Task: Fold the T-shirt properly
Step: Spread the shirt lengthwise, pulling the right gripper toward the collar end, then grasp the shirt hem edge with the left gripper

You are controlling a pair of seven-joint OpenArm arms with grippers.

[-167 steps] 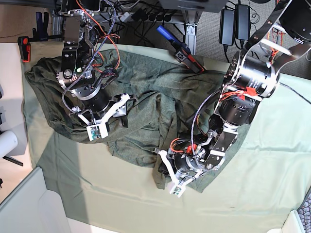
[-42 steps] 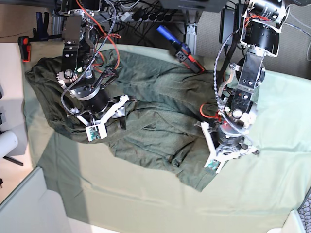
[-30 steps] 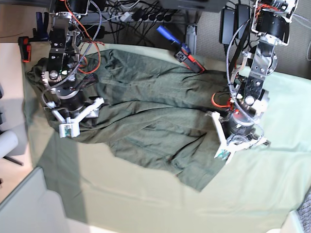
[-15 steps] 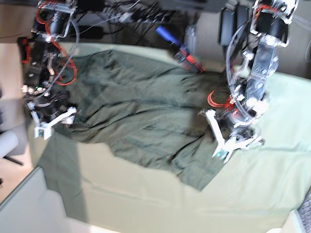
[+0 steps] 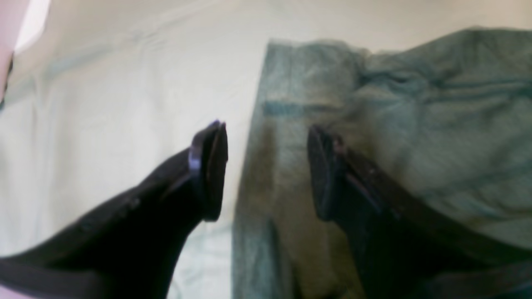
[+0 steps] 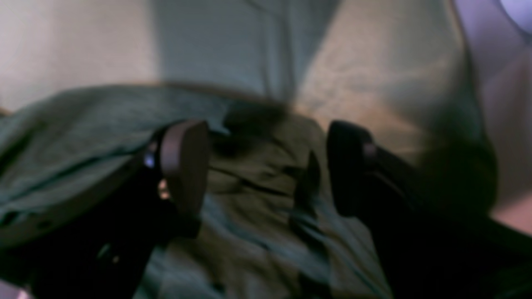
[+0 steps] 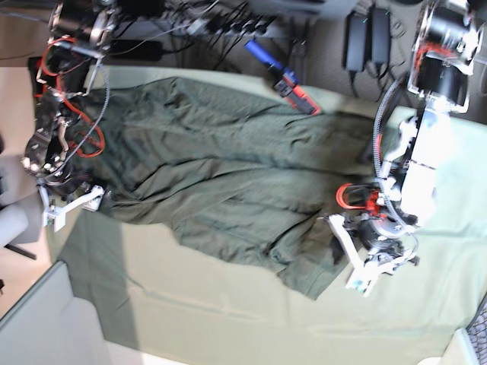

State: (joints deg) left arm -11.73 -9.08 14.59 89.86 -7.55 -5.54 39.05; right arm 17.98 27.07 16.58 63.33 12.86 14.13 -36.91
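Note:
The dark olive T-shirt (image 7: 221, 167) lies spread and wrinkled across the pale mint table cloth (image 7: 228, 304). My left gripper (image 7: 378, 272) hovers at the shirt's lower right corner. In the left wrist view it (image 5: 266, 170) is open: one finger is over the bare cloth (image 5: 104, 104), the other over the T-shirt (image 5: 415, 104), with the shirt's edge running between them. My right gripper (image 7: 72, 209) is at the shirt's left edge. In the blurred right wrist view it (image 6: 266, 166) stands open above crumpled T-shirt fabric (image 6: 83, 124), holding nothing.
A blue-handled tool (image 7: 266, 61) and a red-and-black clamp (image 7: 297, 95) sit at the table's back edge, among cables and black power bricks (image 7: 365, 38). A pale panel (image 7: 38, 319) fills the lower left corner.
Both grippers have opened and let go of the shirt. The right arm has swung left to the shirt's left edge, and the left gripper has shifted down and to the right. The shirt lies stretched wider.

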